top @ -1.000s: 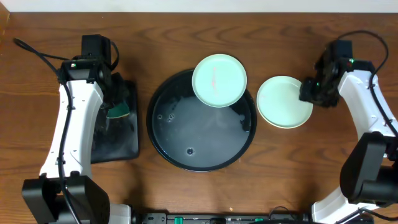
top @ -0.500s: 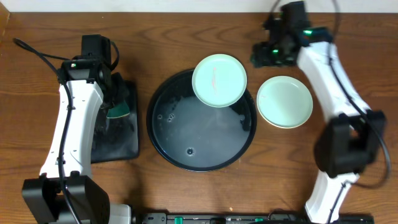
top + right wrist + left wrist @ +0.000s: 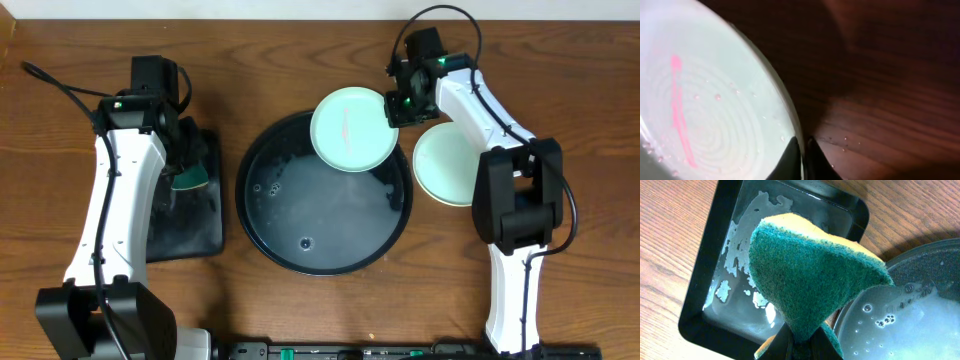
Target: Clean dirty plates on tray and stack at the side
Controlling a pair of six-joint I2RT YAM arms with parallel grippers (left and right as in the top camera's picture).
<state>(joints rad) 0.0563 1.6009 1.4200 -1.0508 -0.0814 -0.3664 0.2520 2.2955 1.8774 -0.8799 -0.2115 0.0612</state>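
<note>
A pale turquoise plate (image 3: 350,128) rests tilted on the back right rim of the round black tray (image 3: 320,215). It bears a pink streak (image 3: 677,105) in the right wrist view. My right gripper (image 3: 398,108) is shut on that plate's (image 3: 705,100) right rim, one finger on each side of the edge (image 3: 802,150). Another pale plate (image 3: 455,165) lies on the table to the right of the tray. My left gripper (image 3: 190,165) hangs over the rectangular tray, shut on a green and yellow sponge (image 3: 810,275) at its pinched-in middle.
A small rectangular black tray (image 3: 695,325) with water patches sits left of the round tray (image 3: 920,315), whose wet floor holds bubbles. A black cable (image 3: 60,85) trails at the far left. Bare wood table lies behind the plate (image 3: 890,75).
My right arm left the plate on the table, swung round the back, came to the right rim of the plate on the tray and shut on it. The left arm stayed still.
</note>
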